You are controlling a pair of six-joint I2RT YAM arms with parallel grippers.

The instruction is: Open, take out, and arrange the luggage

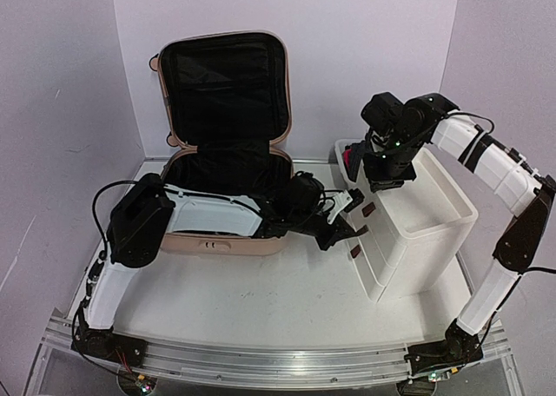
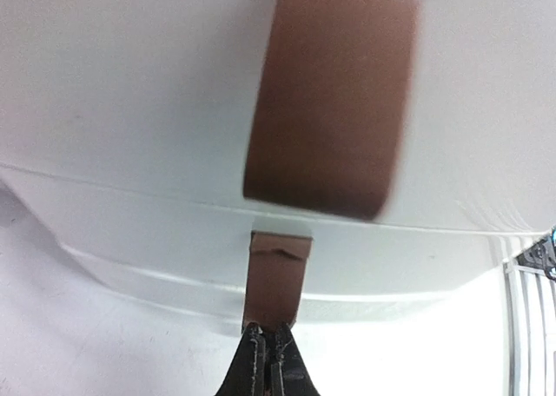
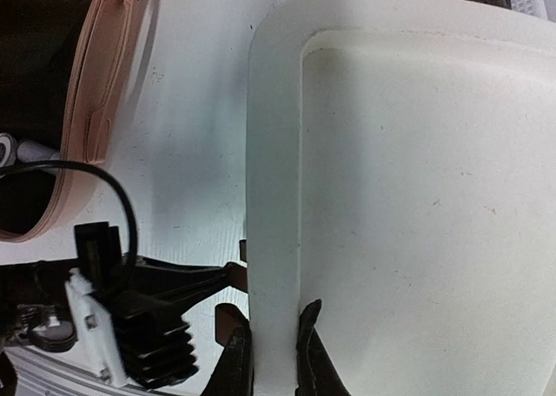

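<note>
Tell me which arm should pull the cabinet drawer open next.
Left. The left gripper is shut on a brown drawer handle; the right gripper pinches the top edge of the cabinet, apparently steadying it.

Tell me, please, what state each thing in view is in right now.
pink suitcase: open, lid standing upright, base lying flat.
drawer cabinet: upright, drawers look shut.
brown drawer handle: pinched at its lower end.
left hand: shut on the brown drawer handle.
right hand: closed on the drawer cabinet's top rim, one finger on each side.
</note>
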